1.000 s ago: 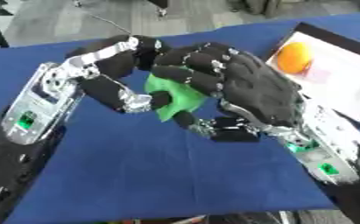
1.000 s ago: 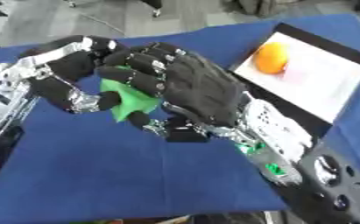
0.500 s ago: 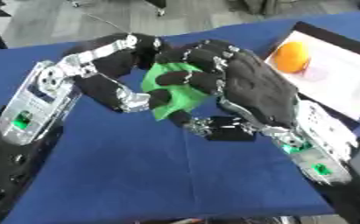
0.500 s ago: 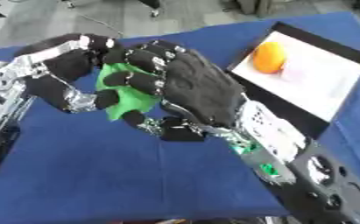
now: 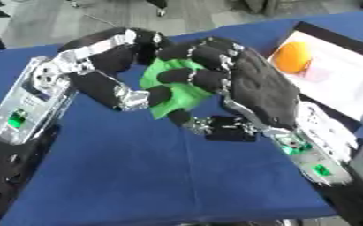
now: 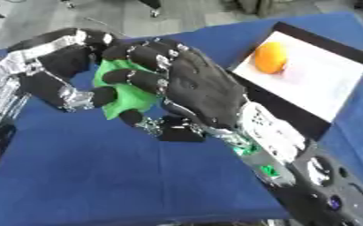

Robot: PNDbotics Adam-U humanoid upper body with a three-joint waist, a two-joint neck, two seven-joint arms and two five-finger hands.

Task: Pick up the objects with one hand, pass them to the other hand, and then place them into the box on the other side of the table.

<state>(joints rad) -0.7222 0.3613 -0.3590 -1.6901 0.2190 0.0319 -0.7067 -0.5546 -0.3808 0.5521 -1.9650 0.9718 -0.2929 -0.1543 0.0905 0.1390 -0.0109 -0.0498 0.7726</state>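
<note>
This looks like a robot test room or lab rather than a home. A bench (image 5: 138, 176) draped in plain blue cloth stands on a grey hard floor (image 5: 53, 22). Dark legs of furniture, perhaps chairs on castors (image 5: 157, 4), show at the far edge. A shallow black-rimmed box (image 6: 323, 128) with a white bottom lies on the cloth.

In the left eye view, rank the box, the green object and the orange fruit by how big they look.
1. box, largest, though cut off at the frame's edge.
2. green object, partly hidden by the fingers of both hands and nearer the camera, so its rank is unsure.
3. orange fruit, smallest, lying in the box.
</note>
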